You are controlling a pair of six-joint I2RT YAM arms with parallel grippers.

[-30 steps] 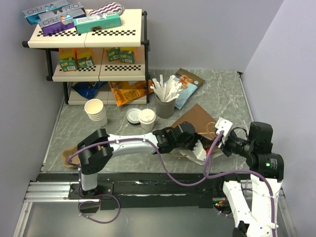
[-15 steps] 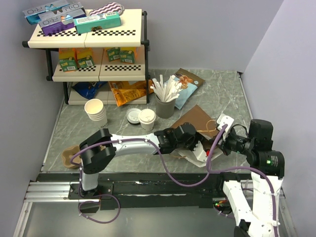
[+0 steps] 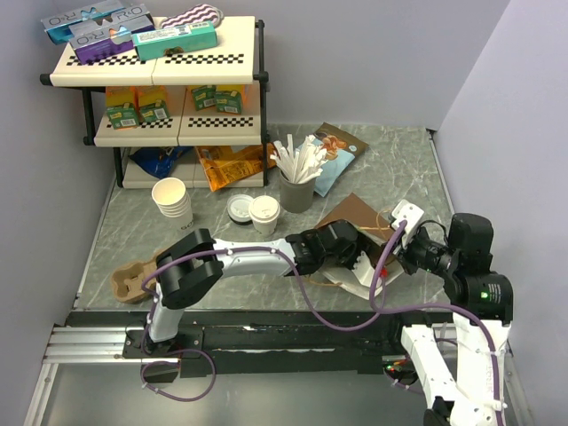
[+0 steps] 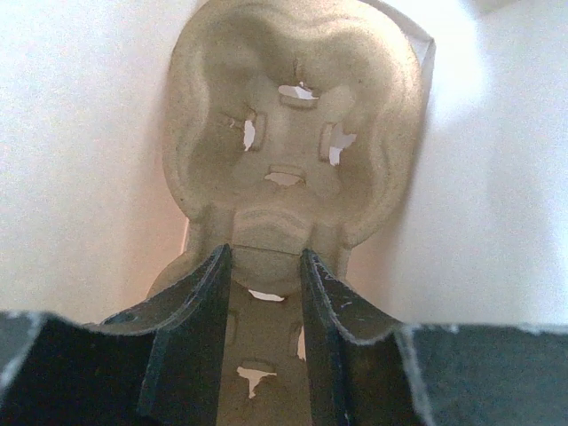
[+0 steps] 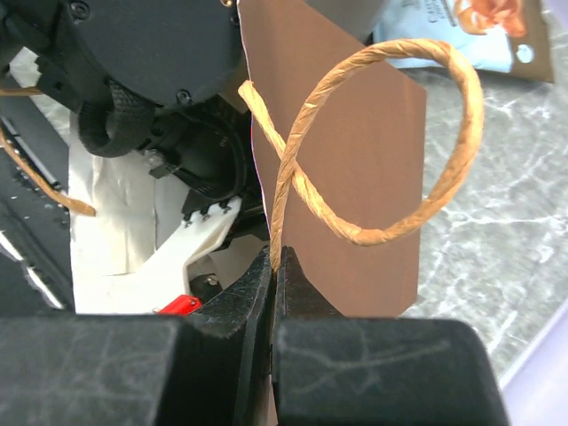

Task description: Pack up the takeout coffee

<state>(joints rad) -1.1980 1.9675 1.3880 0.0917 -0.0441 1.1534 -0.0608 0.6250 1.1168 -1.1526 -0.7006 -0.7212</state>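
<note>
The takeout coffee [image 3: 264, 213], a small lidded paper cup, stands on the table left of the straw holder [image 3: 298, 188], apart from both grippers. The brown paper bag [image 3: 353, 213] lies open at the right. My left gripper [image 4: 264, 257] reaches inside its white interior and is shut on the narrow middle ridge of a pulp cup carrier [image 4: 293, 133]. In the top view the bag hides those fingers. My right gripper [image 5: 275, 253] is shut on the base of the bag's twisted paper handle [image 5: 390, 133], holding the bag's mouth up [image 3: 397, 232].
A stack of lidless cups [image 3: 172, 200] and a loose lid [image 3: 239, 208] sit left of the coffee. Another pulp carrier [image 3: 133, 278] lies at the near left. A shelf rack [image 3: 155, 80] with boxes fills the back left; snack packets [image 3: 333, 155] lie behind the bag.
My left arm has pushed further down, deeper into the bag. The right gripper has lifted the handle slightly up and right.
</note>
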